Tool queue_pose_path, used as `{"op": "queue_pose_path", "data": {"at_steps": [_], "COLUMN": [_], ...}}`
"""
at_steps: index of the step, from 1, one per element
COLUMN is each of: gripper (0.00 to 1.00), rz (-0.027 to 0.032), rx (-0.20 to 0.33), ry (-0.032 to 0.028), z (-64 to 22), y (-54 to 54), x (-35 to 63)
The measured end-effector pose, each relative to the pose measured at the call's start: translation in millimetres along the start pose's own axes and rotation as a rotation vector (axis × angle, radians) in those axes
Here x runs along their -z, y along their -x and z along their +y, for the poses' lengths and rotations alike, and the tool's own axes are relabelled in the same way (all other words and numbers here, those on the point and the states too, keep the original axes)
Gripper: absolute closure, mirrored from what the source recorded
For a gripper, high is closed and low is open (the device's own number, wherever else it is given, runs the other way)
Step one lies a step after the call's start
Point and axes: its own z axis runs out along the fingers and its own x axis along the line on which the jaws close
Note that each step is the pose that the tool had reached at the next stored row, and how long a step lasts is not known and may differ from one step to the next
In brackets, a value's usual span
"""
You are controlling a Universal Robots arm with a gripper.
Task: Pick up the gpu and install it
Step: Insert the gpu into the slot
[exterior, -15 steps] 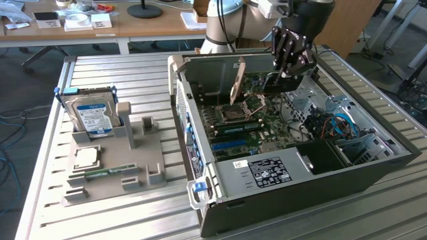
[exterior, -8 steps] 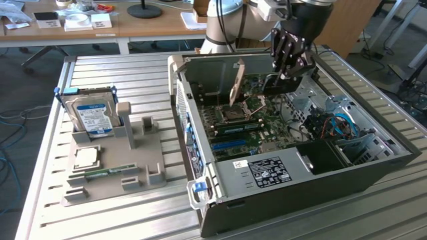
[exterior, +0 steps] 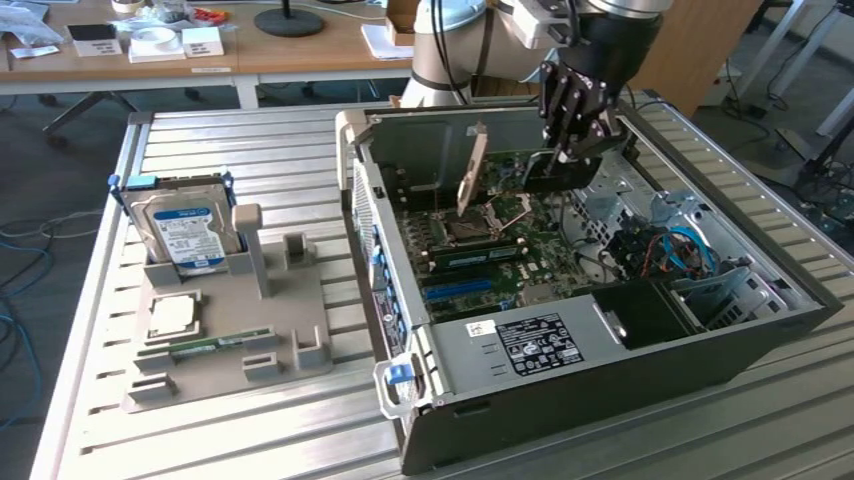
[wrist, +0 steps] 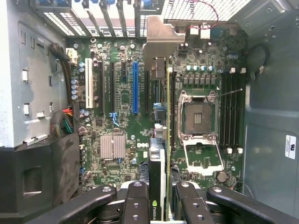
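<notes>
Directly beneath my pincer (wrist: 160,189) lies the motherboard (wrist: 117,107); I am clamped on the gpu (wrist: 158,161), held edge-on to it.

A slatted aluminium worktop (exterior: 254,140) is carrying two things. A grey moulded parts holder (exterior: 304,300) is lying flat toward the exterior view's left, near that edge. A desktop computer case (exterior: 627,395) is lying on its side just beside the holder, toward the exterior view's right, its open face turned upward and its far end reaching the worktop's edge.

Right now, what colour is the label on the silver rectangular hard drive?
The label is blue, clearest in the exterior view.
</notes>
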Motion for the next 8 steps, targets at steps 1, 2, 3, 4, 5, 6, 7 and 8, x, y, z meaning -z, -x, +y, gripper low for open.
{"op": "queue_pose_path", "data": {"at_steps": [1, 2, 3, 4, 5, 6, 7, 8], "gripper": [0.74, 0.74, 0.74, 0.74, 0.74, 0.74, 0.74, 0.74], "rz": [-0.0003, -0.0002, 0.0, 0.0, 0.0, 0.0, 0.0, 0.0], "rx": [0.0, 0.0, 0.0, 0.0, 0.0, 0.0, 0.0, 0.0], "ry": [-0.0001, -0.0001, 0.0, 0.0, 0.0, 0.0, 0.0, 0.0], "z": [0.1, 0.3, 0.3, 0.3, 0.4, 0.4, 0.4, 0.4], "y": [0.0, -0.1, -0.2, -0.1, -0.1, -0.1, -0.1, -0.1], "x": [-0.4, -1.3, -2.0, -2.1, -2.1, -2.1, -2.1, -2.1]}}
